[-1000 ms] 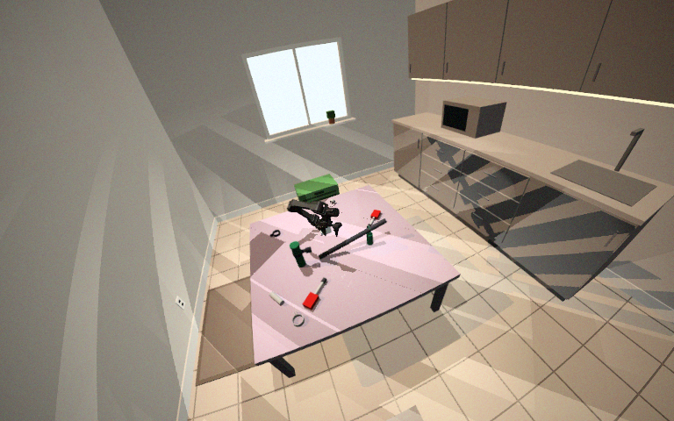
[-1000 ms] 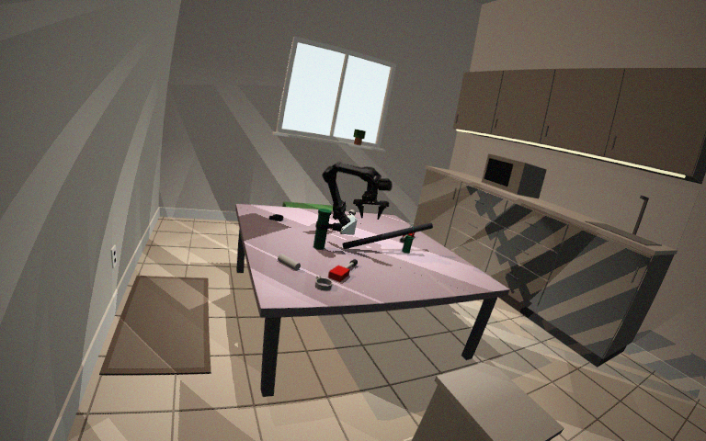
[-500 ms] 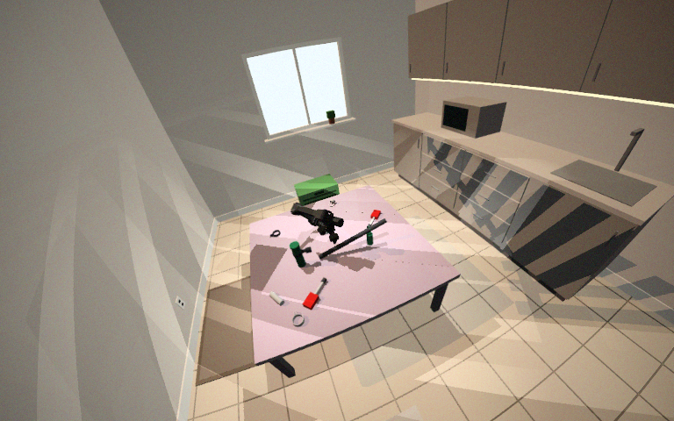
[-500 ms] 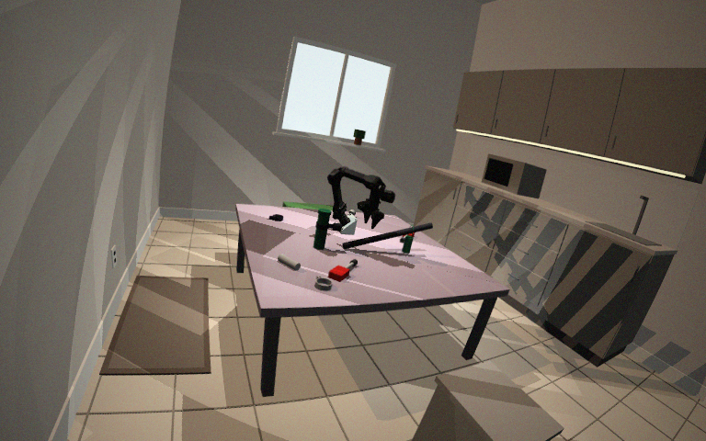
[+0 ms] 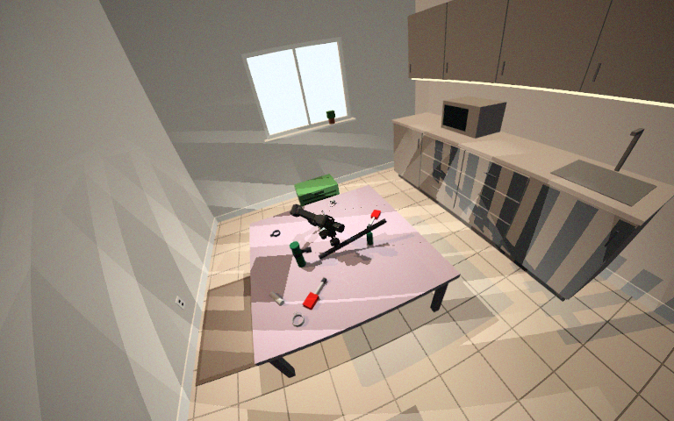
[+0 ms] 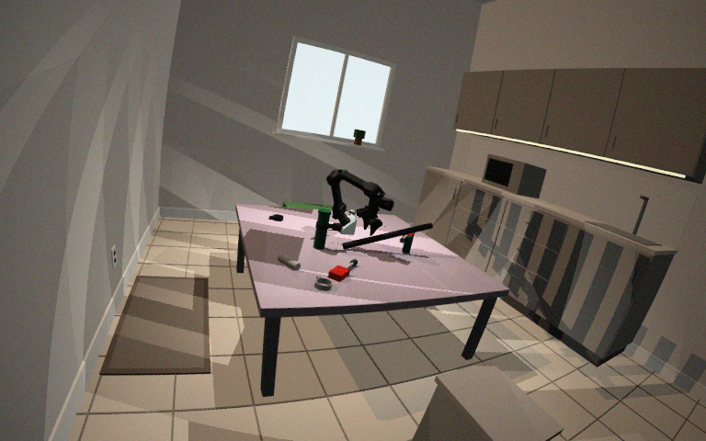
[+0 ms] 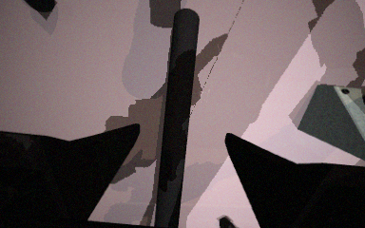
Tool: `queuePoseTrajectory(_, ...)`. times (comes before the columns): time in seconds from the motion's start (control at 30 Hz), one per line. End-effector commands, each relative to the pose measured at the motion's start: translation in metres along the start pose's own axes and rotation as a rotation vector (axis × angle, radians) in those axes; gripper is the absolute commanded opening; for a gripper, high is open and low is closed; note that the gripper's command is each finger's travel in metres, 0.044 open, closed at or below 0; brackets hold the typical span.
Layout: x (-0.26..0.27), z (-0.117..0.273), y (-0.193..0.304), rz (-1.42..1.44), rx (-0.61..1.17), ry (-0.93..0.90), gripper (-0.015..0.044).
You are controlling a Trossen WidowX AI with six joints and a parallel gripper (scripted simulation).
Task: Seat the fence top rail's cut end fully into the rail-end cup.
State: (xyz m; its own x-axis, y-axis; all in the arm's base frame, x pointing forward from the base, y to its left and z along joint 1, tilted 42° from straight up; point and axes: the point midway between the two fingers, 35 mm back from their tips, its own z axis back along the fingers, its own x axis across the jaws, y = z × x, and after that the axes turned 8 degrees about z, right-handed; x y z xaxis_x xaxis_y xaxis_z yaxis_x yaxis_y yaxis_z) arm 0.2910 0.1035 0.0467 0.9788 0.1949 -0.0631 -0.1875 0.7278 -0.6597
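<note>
The black rail (image 5: 353,239) (image 6: 387,235) (image 7: 178,114) slopes down from the small green post (image 5: 369,239) (image 6: 406,244) to its lower cut end, which lies outside the cup and a short way from the big green post (image 5: 297,253) (image 6: 321,231). The black cup (image 5: 306,249) sticks out from the big post's upper half; a dark cylinder beside the rail's end in the wrist view looks like it. My gripper (image 5: 330,241) (image 6: 368,230) (image 7: 182,132) is open and empty, above the rail's lower part. In the wrist view the rail runs between the fingertips without visible contact. The loop's detail is too small to see.
A red-handled tool (image 5: 310,301) (image 6: 338,273), a grey cylinder (image 5: 277,298) (image 6: 289,262) and a grey ring lie toward the table's front. Another red-handled tool (image 5: 376,214) lies behind the small post. A small black part (image 6: 276,217) lies at the back left. A green box (image 5: 316,189) stands behind.
</note>
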Motion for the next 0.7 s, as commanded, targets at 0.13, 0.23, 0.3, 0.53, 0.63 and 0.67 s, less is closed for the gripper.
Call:
queuePoseTrajectory(0.13,0.001,-0.013,-0.001,0.002,-0.003,-0.008,0.0440)
queuePoseTrajectory(0.23,0.001,-0.017,0.000,0.002,-0.003,-0.008,0.0440)
queuePoseTrajectory(0.3,0.001,-0.020,0.000,0.002,-0.003,-0.008,0.0440)
queuePoseTrajectory(0.53,0.002,-0.031,0.000,0.002,-0.003,-0.009,0.0440)
queuePoseTrajectory(0.63,0.002,-0.036,0.000,0.002,-0.003,-0.009,0.0440)
queuePoseTrajectory(0.67,0.002,-0.038,0.000,0.002,-0.003,-0.009,0.0440)
